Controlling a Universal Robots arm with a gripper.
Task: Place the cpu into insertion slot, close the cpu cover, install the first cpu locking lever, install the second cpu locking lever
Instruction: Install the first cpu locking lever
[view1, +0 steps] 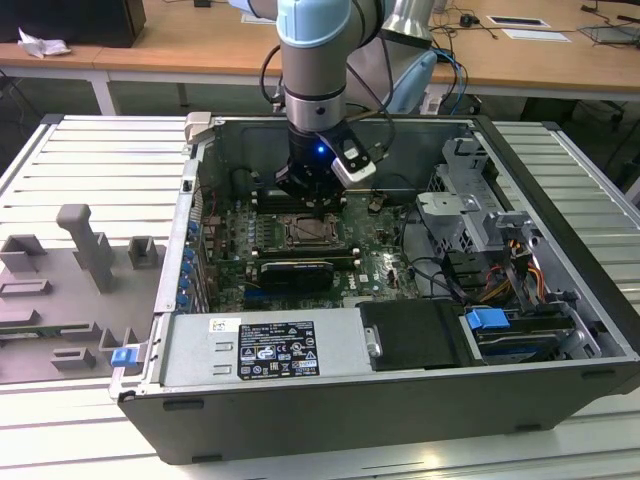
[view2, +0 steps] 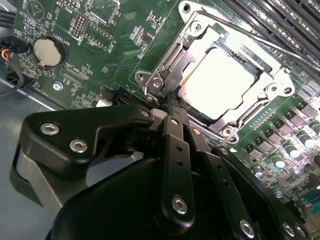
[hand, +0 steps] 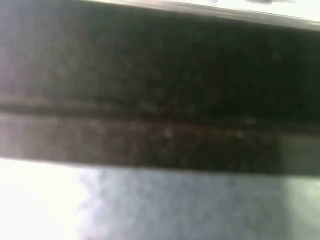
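One arm (view1: 315, 60) vertical over cpu cover (view2: 227, 80), fingers (view2: 172, 112) together.

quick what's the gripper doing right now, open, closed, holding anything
Gripper: closed, fingers together with nothing seen between them, tips at the corner of the cpu cover, which lies down over the cpu.

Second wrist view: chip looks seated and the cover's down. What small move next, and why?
Probably a slight nudge of the gripper toward the corner of the cover where its tips sit. The chip lies flat in the window of the closed cover, and a thin lever rod runs along the cover's far edge, so the tips are poised at the latch hardware; whether that rod is latched is unclear.
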